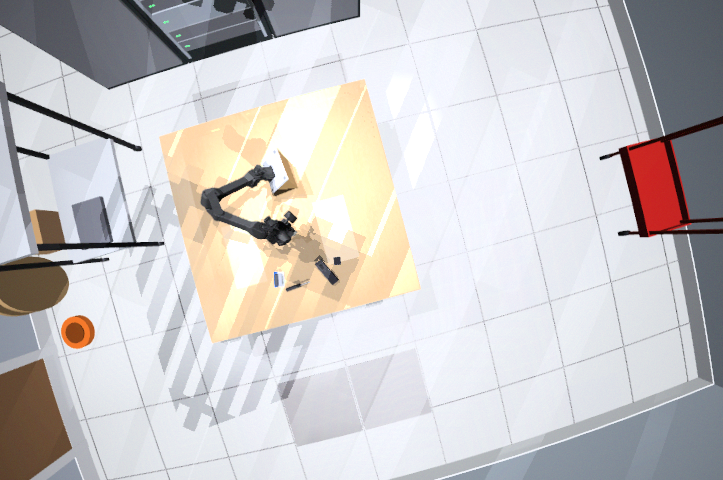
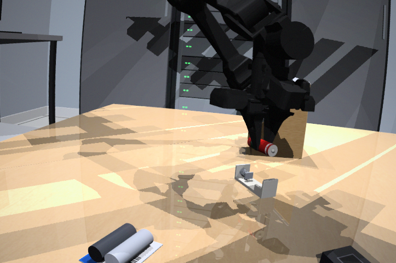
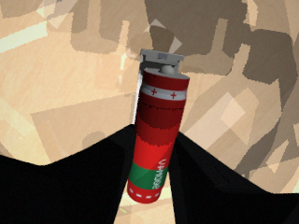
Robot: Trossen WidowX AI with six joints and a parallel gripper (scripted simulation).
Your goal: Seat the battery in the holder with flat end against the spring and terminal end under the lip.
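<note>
My gripper (image 2: 262, 139) (image 3: 153, 135) (image 1: 285, 229) is shut on the red battery (image 2: 264, 147) (image 3: 161, 103), with the fingers around its lower, green-banded half. In the exterior view the battery is held low over the table, tilted, with its grey end face turned to the right front. The grey holder (image 2: 256, 183) lies on the table a little nearer that camera, spring at its left end and lip plate at its right end. In the wrist view a grey piece of the holder (image 3: 163, 58) shows just past the battery's far end, and a pale strip of its side along the battery's left; the rest is hidden.
A wooden wedge block (image 2: 294, 133) (image 1: 285, 172) stands right behind the gripper. A dark and a pale cylinder (image 2: 120, 243) lie on a card at the table's front. A black box (image 2: 344, 255) sits at the front right. Small dark items (image 1: 327, 270) lie on the table.
</note>
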